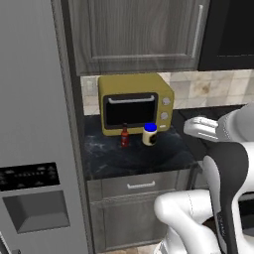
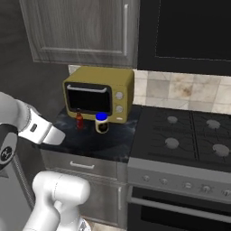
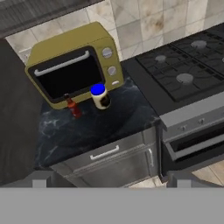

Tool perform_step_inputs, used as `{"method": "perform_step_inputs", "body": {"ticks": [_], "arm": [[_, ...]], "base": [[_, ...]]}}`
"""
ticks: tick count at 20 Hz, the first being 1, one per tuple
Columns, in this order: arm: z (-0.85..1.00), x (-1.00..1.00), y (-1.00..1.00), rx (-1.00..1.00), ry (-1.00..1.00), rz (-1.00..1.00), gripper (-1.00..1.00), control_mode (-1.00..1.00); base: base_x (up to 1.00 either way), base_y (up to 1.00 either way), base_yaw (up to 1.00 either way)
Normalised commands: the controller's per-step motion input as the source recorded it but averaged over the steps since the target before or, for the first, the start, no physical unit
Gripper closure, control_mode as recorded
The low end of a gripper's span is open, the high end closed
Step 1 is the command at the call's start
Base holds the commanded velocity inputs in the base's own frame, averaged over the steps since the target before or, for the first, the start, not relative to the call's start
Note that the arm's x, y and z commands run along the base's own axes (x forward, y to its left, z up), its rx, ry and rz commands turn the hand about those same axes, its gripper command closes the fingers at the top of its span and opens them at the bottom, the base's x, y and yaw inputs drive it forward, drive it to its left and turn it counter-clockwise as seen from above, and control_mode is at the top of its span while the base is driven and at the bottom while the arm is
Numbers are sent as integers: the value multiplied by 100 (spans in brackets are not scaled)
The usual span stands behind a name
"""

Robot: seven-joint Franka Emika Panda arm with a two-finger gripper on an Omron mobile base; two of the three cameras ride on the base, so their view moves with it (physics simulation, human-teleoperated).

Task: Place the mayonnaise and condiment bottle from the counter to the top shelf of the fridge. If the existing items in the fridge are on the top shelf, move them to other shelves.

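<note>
Nothing of the task appeared to have been done. The small squat pale mayonnaise jar with a bright blue round lid and the slim dark red-brown condiment bottle with a dark cap were both seen standing upright on the black, faintly marbled stone counter, toward its back edge, just in front of the mustard-yellow toaster oven. The bottle stood just beside the jar, on the fridge side, apart from it. Both placements, and any clearing of the shelf, were judged still to be made.

The tall grey stainless-steel fridge was seen with its door closed, the dispenser panel facing out, so the shelves and whatever lay on them were hidden.

The two-finger gripper was held well above and back from the counter, nothing lying between its tips; the fingers were parted wide.

Grey wood-grain cabinets were seen above and below the counter, a tiled wall behind it, and a black gas stove against its far side edge.
</note>
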Motion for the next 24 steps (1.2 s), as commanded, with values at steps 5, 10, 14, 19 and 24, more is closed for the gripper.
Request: {"method": "perform_step_inputs", "body": {"ticks": [5, 10, 14, 19, 24], "arm": [[-17, 26, -17, 0, 5, 9, -100, -100], [-35, 74, -11, -3, 11, 11, -100, -100], [-42, 77, -11, -7, 6, 10, -100, -100], [-58, 96, 0, -13, 5, 2, -100, -100], [-53, 83, 0, -8, 1, 2, -100, -100]], "base": [[0, -3, 3], [0, 0, 0], [0, 0, 0], [0, 0, 0], [0, 0, 0]]}}
